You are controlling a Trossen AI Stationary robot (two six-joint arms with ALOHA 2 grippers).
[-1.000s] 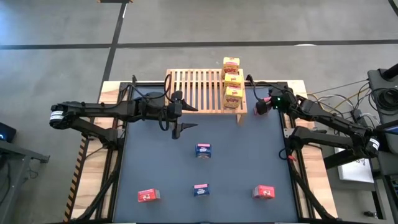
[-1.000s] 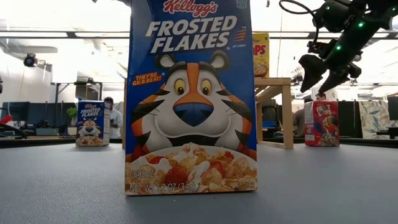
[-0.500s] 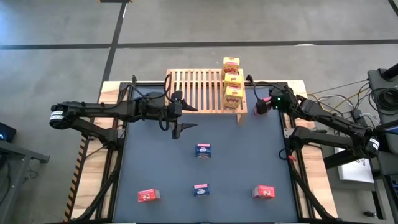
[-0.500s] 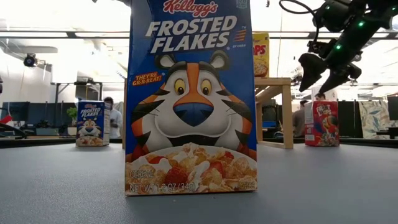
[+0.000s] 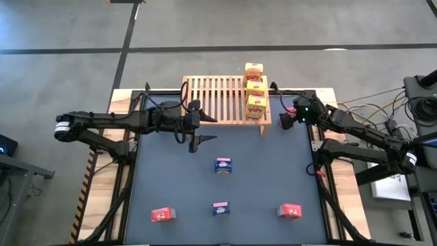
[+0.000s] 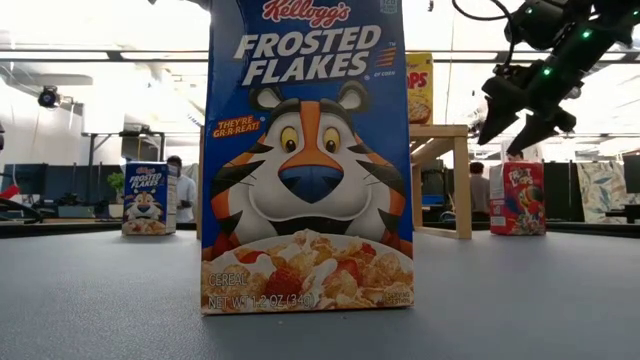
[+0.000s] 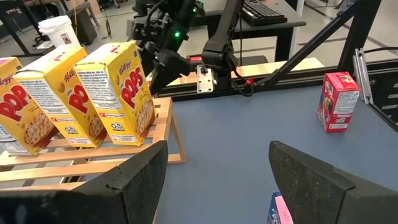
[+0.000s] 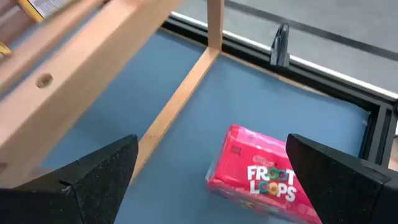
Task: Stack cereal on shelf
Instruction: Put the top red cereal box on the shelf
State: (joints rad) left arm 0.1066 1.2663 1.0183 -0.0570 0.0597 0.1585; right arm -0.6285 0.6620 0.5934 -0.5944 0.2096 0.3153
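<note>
The counter (image 5: 273, 178) was the biggest thing, dark and flat. At its far edge stood the shelf (image 5: 212, 99), made of thin wood bars. Three yellow boxes (image 5: 255, 89) already sat in a row on the shelf's right end.

Six more boxes were not on the shelf yet. One red box (image 5: 287, 119) stood upright on the counter just beside the shelf's right leg. Two other red boxes (image 5: 162, 214) stood near the front edge, well apart. A blue box (image 5: 222, 165) stood in the middle and another blue box (image 5: 220, 208) stood nearer the front. A third blue box (image 6: 308, 155) stood far from the low camera.

The right tool (image 5: 293, 116) hung right over the red box by the shelf leg. Its fingers (image 8: 99, 171) were spread wide, with nothing between them. The left tool (image 5: 198, 140) waited over the counter in front of the shelf's left part. It was open too, and it held nothing.

The step looked like picking up the red box by the shelf. The right tool would need to go down around the box, squeeze its sides, then lift it onto the bars next to the yellow boxes.
</note>
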